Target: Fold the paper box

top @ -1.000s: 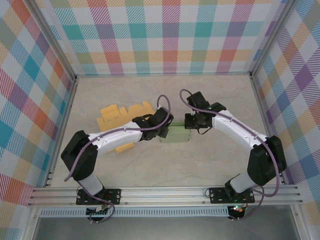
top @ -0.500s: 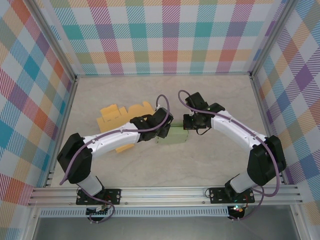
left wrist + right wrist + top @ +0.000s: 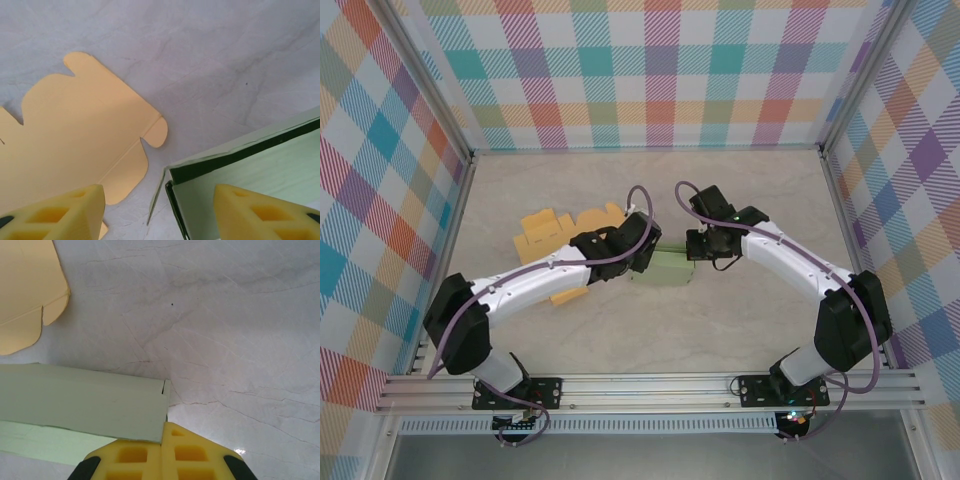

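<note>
Green paper box (image 3: pixel 665 270) lies near the middle of the tabletop (image 3: pixel 760 190), partly formed, long side running left to right. Left wrist view: one end (image 3: pixel 250 180) is open, dark inner edge showing, a thin side flap loose at the corner. Left gripper (image 3: pixel 642 252) sits at the box's left end, jaws released and spread wide; its yellow fingers (image 3: pixel 60 210) straddle the open corner and grasp nothing. Right gripper (image 3: pixel 697 252) is at the box's right end, jaws clenched. In the right wrist view its fingers (image 3: pixel 190 452) are pressed together right at the corner of the box's top panel (image 3: pixel 80 400); cannot tell whether paper is pinched between them. Flat yellow cardboard blanks (image 3: pixel 560 228) lie just beside the box, toward the left edge, partly under the left arm.
</note>
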